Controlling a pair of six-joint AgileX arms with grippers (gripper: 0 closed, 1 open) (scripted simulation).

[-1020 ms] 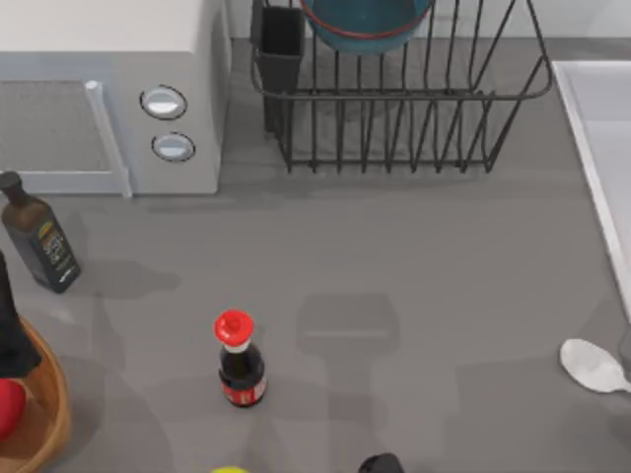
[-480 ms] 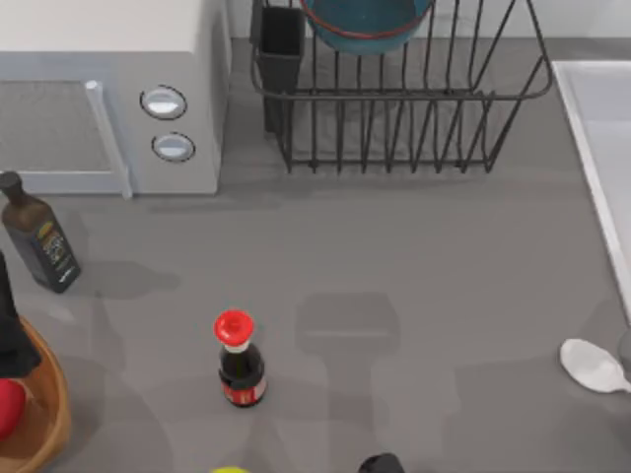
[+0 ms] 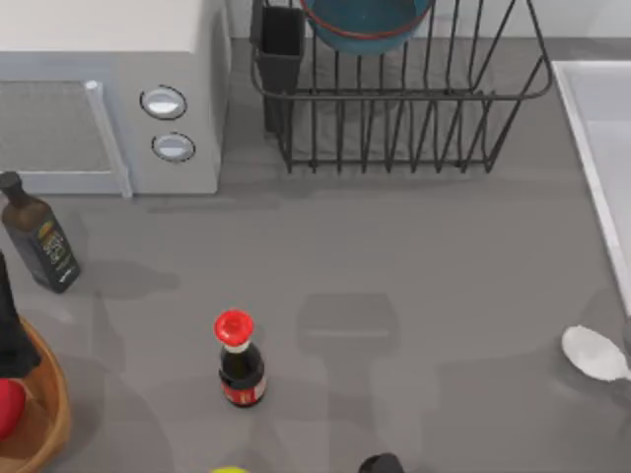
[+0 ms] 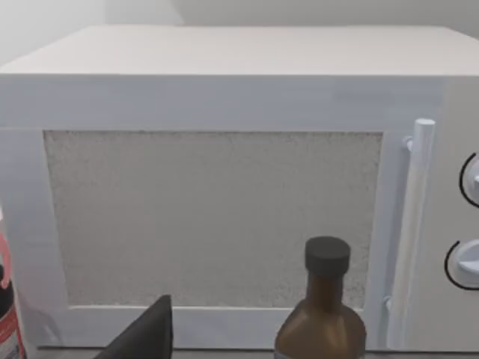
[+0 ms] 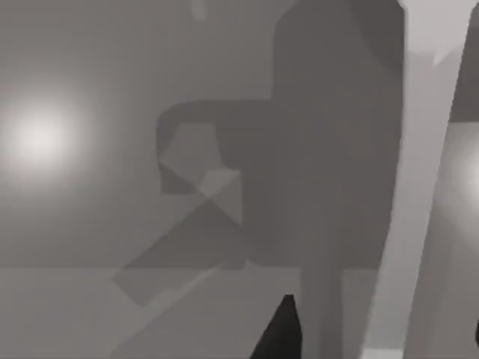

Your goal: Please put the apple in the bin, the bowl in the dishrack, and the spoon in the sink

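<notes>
While the middle of the grey table (image 3: pixel 414 256) lies bare between the far appliances and the near edge, its borders are crowded. At the far left stands the white microwave (image 3: pixel 108 99); the black wire dishrack (image 3: pixel 394 108) sits beside it at far centre, with the blue bowl (image 3: pixel 367 22) resting among its bars and the black cutlery cup (image 3: pixel 280 44) at its left corner. Along the right edge runs the raised rim of the pale sink (image 3: pixel 596 148). Just near of that rim, at the right border, the right gripper holds the white spoon (image 3: pixel 594 352) with its oval end pointing left and its handle cut off by the frame. At the near left, the wooden bin (image 3: pixel 47 409) holds the red apple (image 3: pixel 8 406), and a dark part of the left arm (image 3: pixel 12 330) rises above it. A dark oil bottle (image 3: pixel 39 241) stands left, a red-capped sauce bottle (image 3: pixel 240 360) near centre. Whether the left gripper's fingers are spread or pressed together cannot be told.
</notes>
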